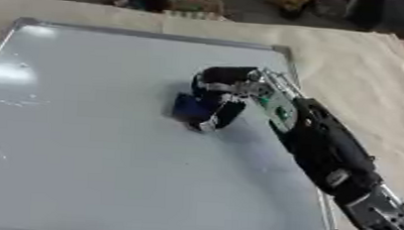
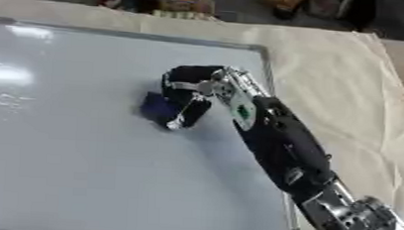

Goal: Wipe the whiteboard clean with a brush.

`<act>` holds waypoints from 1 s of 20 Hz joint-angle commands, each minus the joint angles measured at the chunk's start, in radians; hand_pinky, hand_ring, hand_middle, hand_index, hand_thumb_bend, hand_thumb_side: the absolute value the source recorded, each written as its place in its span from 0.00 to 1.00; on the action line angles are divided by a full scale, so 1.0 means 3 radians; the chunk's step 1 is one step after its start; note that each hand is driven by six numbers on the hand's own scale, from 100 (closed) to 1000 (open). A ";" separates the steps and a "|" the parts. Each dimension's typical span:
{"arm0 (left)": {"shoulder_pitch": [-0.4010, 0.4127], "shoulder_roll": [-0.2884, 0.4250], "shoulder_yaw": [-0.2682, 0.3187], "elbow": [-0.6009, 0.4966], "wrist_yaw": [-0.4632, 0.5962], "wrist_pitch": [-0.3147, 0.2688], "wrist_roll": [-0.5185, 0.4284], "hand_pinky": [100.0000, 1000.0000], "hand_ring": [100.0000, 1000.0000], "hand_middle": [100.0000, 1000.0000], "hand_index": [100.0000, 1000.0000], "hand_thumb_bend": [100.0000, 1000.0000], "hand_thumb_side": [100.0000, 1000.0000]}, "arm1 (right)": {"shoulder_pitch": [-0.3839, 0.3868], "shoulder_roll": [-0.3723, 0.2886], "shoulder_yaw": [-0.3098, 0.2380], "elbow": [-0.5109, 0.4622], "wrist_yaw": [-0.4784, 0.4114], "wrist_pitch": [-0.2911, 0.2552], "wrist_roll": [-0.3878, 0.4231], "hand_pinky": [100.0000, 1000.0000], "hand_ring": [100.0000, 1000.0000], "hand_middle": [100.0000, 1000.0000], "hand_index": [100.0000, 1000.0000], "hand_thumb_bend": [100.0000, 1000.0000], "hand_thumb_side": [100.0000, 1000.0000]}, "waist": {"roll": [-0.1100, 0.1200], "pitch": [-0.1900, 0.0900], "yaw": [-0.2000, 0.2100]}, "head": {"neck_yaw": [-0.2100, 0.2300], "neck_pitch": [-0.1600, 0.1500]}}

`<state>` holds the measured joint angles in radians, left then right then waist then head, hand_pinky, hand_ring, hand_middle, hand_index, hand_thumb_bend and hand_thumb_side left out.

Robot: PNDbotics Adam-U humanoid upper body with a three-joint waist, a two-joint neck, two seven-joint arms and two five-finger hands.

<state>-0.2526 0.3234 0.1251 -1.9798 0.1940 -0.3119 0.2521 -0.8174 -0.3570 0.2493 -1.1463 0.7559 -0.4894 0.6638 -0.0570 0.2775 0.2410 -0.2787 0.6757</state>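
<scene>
A large whiteboard (image 1: 82, 155) with a silver frame lies flat and fills most of both views. My right hand (image 1: 220, 90) reaches in from the lower right and rests over the board's upper right part. Its fingers are curled round a dark blue brush (image 1: 188, 109), which is pressed against the board surface. Most of the brush is hidden under the fingers. Faint marks (image 1: 19, 102) show at the board's left side. My left hand appears in neither view.
A beige cloth (image 1: 363, 81) covers the table to the right of and behind the board. Dark objects and some clutter (image 1: 185, 4) stand along the far edge. The board's right frame edge (image 1: 288, 59) runs close under my forearm.
</scene>
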 commanded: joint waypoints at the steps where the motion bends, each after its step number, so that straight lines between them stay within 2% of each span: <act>1: -0.0032 0.0024 0.0002 -0.0067 0.0001 -0.0006 0.0003 0.25 0.33 0.39 0.43 0.00 0.84 | 0.0012 -0.0010 0.0079 -0.0077 -0.0110 -0.0360 0.0502 0.29 0.24 0.00 0.12 0.00 0.12 | 0.0023 -0.0036 0.0008 | -0.0015 -0.0027; 12: -0.0034 0.0027 0.0002 -0.0067 0.0001 -0.0008 0.0006 0.26 0.33 0.39 0.43 0.00 0.84 | 0.0028 -0.0029 0.0165 -0.0312 -0.0475 -0.0274 0.0804 0.28 0.23 0.00 0.12 0.00 0.10 | 0.0024 -0.0036 0.0010 | -0.0022 -0.0041; 20: -0.0034 0.0024 0.0000 -0.0067 -0.0001 -0.0007 0.0005 0.25 0.33 0.39 0.43 0.00 0.84 | 0.0020 -0.0042 0.0169 -0.0331 -0.0486 -0.0236 0.0811 0.28 0.23 0.00 0.12 0.00 0.12 | 0.0025 -0.0032 0.0014 | -0.0026 -0.0048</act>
<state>-0.2544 0.3234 0.1250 -1.9798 0.1940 -0.3121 0.2522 -0.7994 -0.3567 0.3081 -1.2267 0.6126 -0.4054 0.7483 -0.0570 0.2818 0.2434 -0.2841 0.6733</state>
